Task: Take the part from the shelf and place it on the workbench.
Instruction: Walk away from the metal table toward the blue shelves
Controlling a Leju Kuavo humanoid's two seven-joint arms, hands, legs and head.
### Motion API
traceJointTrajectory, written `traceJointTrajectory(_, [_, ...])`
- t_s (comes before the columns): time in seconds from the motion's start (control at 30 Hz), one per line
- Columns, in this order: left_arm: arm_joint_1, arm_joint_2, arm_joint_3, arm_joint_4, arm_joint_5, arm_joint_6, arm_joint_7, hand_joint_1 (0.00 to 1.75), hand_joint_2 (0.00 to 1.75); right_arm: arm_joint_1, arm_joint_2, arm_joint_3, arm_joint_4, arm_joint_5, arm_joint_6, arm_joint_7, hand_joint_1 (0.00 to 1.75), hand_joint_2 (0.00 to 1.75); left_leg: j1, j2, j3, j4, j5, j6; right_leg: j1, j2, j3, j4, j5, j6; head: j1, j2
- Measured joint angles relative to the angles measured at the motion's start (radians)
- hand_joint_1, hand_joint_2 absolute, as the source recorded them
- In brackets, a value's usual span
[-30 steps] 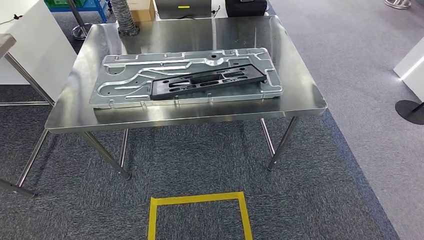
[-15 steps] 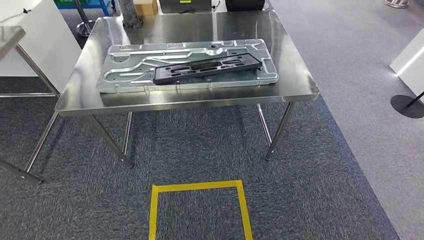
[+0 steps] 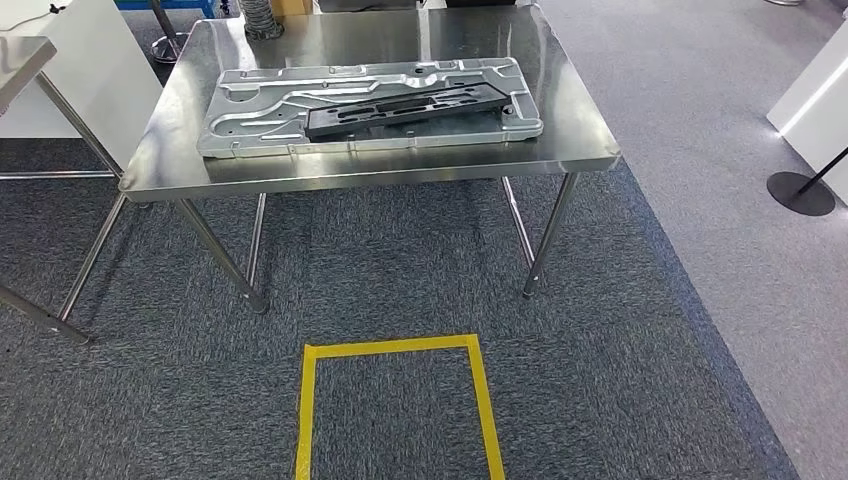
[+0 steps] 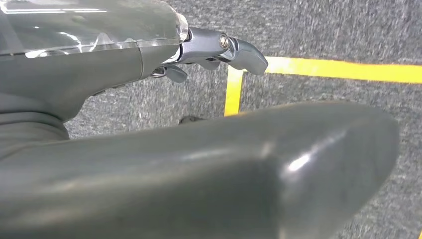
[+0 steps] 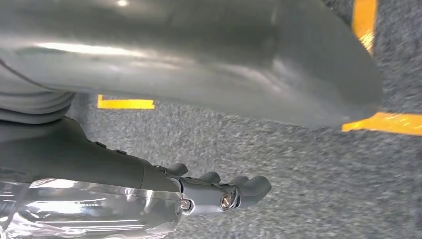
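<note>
A long black part [image 3: 410, 107] lies flat on a large silver stamped panel [image 3: 260, 125], which rests on the steel workbench [image 3: 575, 125] ahead of me. My left hand [image 4: 211, 47] hangs over the grey carpet beside a line of yellow tape [image 4: 338, 69]; its fingers are stretched out and it holds nothing. My right hand [image 5: 221, 191] also hangs over the carpet, fingers lightly bent and apart, with nothing in it.
A square of yellow tape [image 3: 395, 347] marks the carpet in front of the workbench. The corner of a second steel table [image 3: 20, 60] and a white cabinet [image 3: 100, 75] stand at the left. A black round stand base [image 3: 800, 192] sits at the right.
The whole picture has shifted: the workbench now sits higher and the yellow square shows more fully, so the camera has moved. The parts on the bench lie as before.
</note>
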Motion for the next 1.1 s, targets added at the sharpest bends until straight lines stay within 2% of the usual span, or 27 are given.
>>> traceJointTrajectory(0.03, [0.001, 0.000, 0.000, 0.000, -0.001, 0.001, 0.001, 0.00, 0.00, 0.000, 0.000, 0.000, 0.000, 0.000, 0.000, 0.003, 0.00, 0.00, 0.002, -0.002, -0.007, 0.008, -0.011, -0.006, -0.001, -0.002, -0.009, 0.000, 0.010, -0.009, 0.000, 0.000])
traceJointTrajectory(0.07, [0.002, 0.000, 0.000, 0.000, -0.002, 0.002, 0.002, 0.00, 0.00, 0.000, 0.000, 0.000, 0.001, 0.000, 0.000, 0.008, 0.00, 0.00, 0.003, -0.004, -0.018, 0.032, -0.040, -0.011, -0.002, -0.004, -0.020, -0.001, 0.021, -0.018, 0.000, 0.000])
traceJointTrajectory(0.1, [0.003, 0.000, 0.000, 0.000, -0.004, 0.002, 0.003, 0.00, 0.00, 0.000, 0.000, 0.000, 0.001, 0.000, -0.001, 0.013, 0.00, 0.00, 0.004, -0.006, -0.034, 0.073, -0.086, -0.015, -0.003, -0.006, -0.033, -0.002, 0.033, -0.024, 0.000, 0.000])
traceJointTrajectory(0.17, [0.004, 0.000, 0.000, 0.000, -0.008, 0.003, 0.004, 0.00, 0.00, 0.001, 0.000, 0.000, 0.001, 0.000, -0.001, 0.021, 0.00, 0.00, 0.006, -0.007, -0.067, 0.199, -0.182, -0.020, -0.001, -0.007, -0.063, 0.000, 0.056, -0.029, 0.000, 0.000])
traceJointTrajectory(0.2, [0.004, 0.000, 0.000, 0.000, -0.009, 0.002, 0.004, 0.00, 0.00, 0.001, 0.000, 0.000, 0.001, 0.000, -0.001, 0.023, 0.00, 0.00, 0.007, -0.007, -0.074, 0.256, -0.204, -0.022, 0.001, -0.007, -0.080, 0.002, 0.067, -0.030, 0.000, 0.000])
traceJointTrajectory(0.23, [0.004, 0.000, 0.000, 0.000, -0.010, 0.002, 0.004, 0.00, 0.00, 0.001, 0.000, 0.000, 0.001, 0.000, -0.001, 0.025, 0.00, 0.00, 0.008, -0.007, -0.069, 0.287, -0.202, -0.022, 0.002, -0.007, -0.097, 0.006, 0.078, -0.029, 0.000, 0.000])
traceJointTrajectory(0.27, [0.003, 0.000, 0.000, 0.000, -0.011, 0.002, 0.004, 0.00, 0.00, 0.002, 0.000, 0.000, 0.001, 0.001, -0.001, 0.025, 0.00, 0.00, 0.008, -0.007, -0.047, 0.284, -0.179, -0.021, 0.003, -0.006, -0.114, 0.011, 0.087, -0.027, 0.000, 0.000])
traceJointTrajectory(0.3, [0.003, 0.001, 0.000, 0.000, -0.011, 0.001, 0.004, 0.00, 0.00, 0.002, 0.000, 0.000, 0.002, 0.001, -0.001, 0.026, 0.00, 0.00, 0.008, -0.007, -0.008, 0.245, -0.149, -0.019, 0.003, -0.006, -0.130, 0.017, 0.096, -0.025, 0.000, 0.000])
traceJointTrajectory(0.33, [0.001, 0.001, 0.000, 0.000, -0.012, 0.001, 0.004, 0.00, 0.00, 0.002, 0.001, 0.000, 0.002, 0.001, 0.000, 0.026, 0.00, 0.00, 0.008, -0.008, 0.046, 0.178, -0.129, -0.014, 0.003, -0.006, -0.144, 0.024, 0.103, -0.022, 0.000, 0.000])
traceJointTrajectory(0.37, [-0.001, 0.002, 0.000, 0.000, -0.012, 0.000, 0.004, 0.00, 0.00, 0.002, 0.002, 0.000, 0.002, 0.001, 0.000, 0.025, 0.00, 0.00, 0.006, -0.008, 0.103, 0.097, -0.125, -0.009, 0.004, -0.006, -0.156, 0.031, 0.110, -0.018, 0.000, 0.000])
traceJointTrajectory(0.4, [-0.004, 0.003, 0.000, 0.000, -0.013, -0.001, 0.003, 0.00, 0.00, 0.002, 0.002, 0.000, 0.002, 0.001, 0.000, 0.024, 0.00, 0.00, 0.004, -0.008, 0.148, 0.029, -0.133, -0.003, 0.006, -0.006, -0.164, 0.036, 0.117, -0.013, 0.000, 0.000])
traceJointTrajectory(0.43, [-0.006, 0.003, 0.000, 0.000, -0.015, -0.001, 0.002, 0.00, 0.00, 0.001, 0.003, 0.000, 0.002, 0.001, 0.001, 0.021, 0.00, 0.00, 0.002, -0.008, 0.174, -0.017, -0.144, 0.003, 0.006, -0.007, -0.169, 0.039, 0.125, -0.007, 0.000, 0.000])
traceJointTrajectory(0.47, [-0.007, 0.003, 0.000, 0.000, -0.017, -0.002, 0.001, 0.00, 0.00, 0.002, 0.003, 0.000, 0.002, 0.001, 0.001, 0.018, 0.00, 0.00, 0.000, -0.008, 0.181, -0.038, -0.150, 0.008, 0.006, -0.008, -0.172, 0.039, 0.133, -0.001, 0.000, 0.000])
traceJointTrajectory(0.53, [-0.006, 0.003, 0.000, 0.000, -0.020, -0.002, -0.001, 0.00, 0.00, 0.003, 0.003, 0.000, 0.002, 0.002, 0.002, 0.009, 0.00, 0.00, 0.001, -0.006, 0.166, -0.042, -0.135, 0.022, 0.004, -0.006, -0.179, 0.041, 0.138, 0.012, 0.000, 0.000])
traceJointTrajectory(0.57, [-0.006, 0.003, 0.000, 0.000, -0.021, -0.002, -0.001, 0.00, 0.00, 0.004, 0.003, 0.000, 0.003, 0.002, 0.005, 0.004, 0.00, 0.00, 0.003, -0.004, 0.155, -0.044, -0.124, 0.030, 0.003, -0.004, -0.189, 0.058, 0.114, 0.017, 0.000, 0.000])
traceJointTrajectory(0.6, [-0.006, 0.003, 0.000, 0.000, -0.022, -0.001, -0.001, 0.00, 0.00, 0.005, 0.003, 0.000, 0.003, 0.003, 0.009, -0.002, 0.00, 0.00, 0.005, -0.003, 0.142, -0.046, -0.112, 0.037, 0.002, -0.001, -0.203, 0.094, 0.074, 0.022, 0.000, 0.000])
traceJointTrajectory(0.67, [-0.006, 0.004, 0.000, 0.000, -0.022, 0.001, -0.002, 0.00, 0.00, 0.006, 0.003, 0.000, 0.004, 0.004, 0.016, -0.011, 0.00, 0.00, 0.003, -0.002, 0.112, -0.045, -0.091, 0.044, -0.003, 0.001, -0.239, 0.219, -0.027, 0.029, 0.000, 0.000])
traceJointTrajectory(0.7, [-0.005, 0.004, 0.000, 0.000, -0.022, 0.002, -0.002, 0.00, 0.00, 0.006, 0.003, 0.000, 0.004, 0.004, 0.019, -0.015, 0.00, 0.00, 0.002, -0.002, 0.099, -0.044, -0.081, 0.044, -0.004, 0.001, -0.253, 0.282, -0.052, 0.031, 0.000, 0.000])
traceJointTrajectory(0.73, [-0.004, 0.004, 0.000, 0.000, -0.021, 0.002, -0.001, 0.00, 0.00, 0.006, 0.003, 0.000, 0.004, 0.004, 0.023, -0.018, 0.00, 0.00, 0.001, -0.002, 0.085, -0.042, -0.072, 0.043, -0.005, 0.001, -0.255, 0.323, -0.053, 0.033, 0.000, 0.000])
traceJointTrajectory(0.77, [-0.004, 0.004, 0.000, 0.000, -0.021, 0.002, -0.001, 0.00, 0.00, 0.006, 0.003, 0.000, 0.004, 0.004, 0.028, -0.022, 0.00, 0.00, 0.001, -0.001, 0.073, -0.040, -0.064, 0.041, -0.006, 0.001, -0.240, 0.329, -0.034, 0.033, 0.000, 0.000])
traceJointTrajectory(0.8, [-0.004, 0.004, 0.000, 0.000, -0.020, 0.002, 0.000, 0.00, 0.00, 0.006, 0.003, 0.000, 0.004, 0.004, 0.032, -0.026, 0.00, 0.00, 0.001, -0.001, 0.062, -0.036, -0.057, 0.039, -0.006, 0.001, -0.205, 0.294, -0.006, 0.032, 0.000, 0.000])
traceJointTrajectory(0.83, [-0.004, 0.004, 0.000, 0.000, -0.020, 0.002, 0.000, 0.00, 0.00, 0.006, 0.003, 0.000, 0.004, 0.004, 0.036, -0.028, 0.00, 0.00, 0.001, -0.001, 0.053, -0.033, -0.050, 0.036, -0.006, 0.001, -0.152, 0.226, 0.018, 0.029, 0.000, 0.000])
traceJointTrajectory(0.9, [-0.004, 0.004, 0.000, 0.000, -0.020, 0.002, 0.002, 0.00, 0.00, 0.004, 0.002, 0.000, 0.004, 0.002, 0.044, -0.036, 0.00, 0.00, -0.002, -0.002, 0.042, -0.025, -0.041, 0.028, -0.002, 0.001, -0.045, 0.067, 0.023, 0.019, 0.000, 0.000])
traceJointTrajectory(0.93, [-0.004, 0.004, 0.000, 0.000, -0.020, 0.002, 0.004, 0.00, 0.00, 0.003, 0.002, 0.000, 0.004, 0.000, 0.048, -0.041, 0.00, 0.00, -0.004, -0.002, 0.038, -0.022, -0.036, 0.023, 0.001, 0.001, -0.016, 0.019, 0.015, 0.013, 0.000, 0.000])
traceJointTrajectory(0.97, [-0.004, 0.004, 0.000, 0.000, -0.020, 0.003, 0.005, 0.00, 0.00, 0.003, 0.002, 0.000, 0.004, -0.002, 0.052, -0.046, 0.00, 0.00, -0.004, -0.001, 0.036, -0.020, -0.031, 0.017, 0.004, 0.001, -0.006, -0.003, 0.007, 0.007, 0.000, 0.000])
traceJointTrajectory(1.03, [-0.004, 0.006, 0.000, 0.000, -0.021, 0.005, 0.007, 0.00, 0.00, 0.003, 0.001, 0.000, 0.004, -0.006, 0.054, -0.053, 0.00, 0.00, -0.003, -0.002, 0.033, -0.018, -0.026, 0.005, 0.002, 0.000, -0.013, -0.008, 0.014, -0.007, 0.000, 0.000])
traceJointTrajectory(1.1, [-0.003, 0.007, 0.000, 0.000, -0.021, 0.007, 0.007, 0.00, 0.00, 0.004, 0.002, 0.000, 0.004, -0.008, 0.054, -0.057, 0.00, 0.00, 0.000, -0.005, 0.010, 0.029, -0.063, -0.006, -0.001, -0.003, -0.023, -0.012, 0.027, -0.024, 0.000, 0.000])
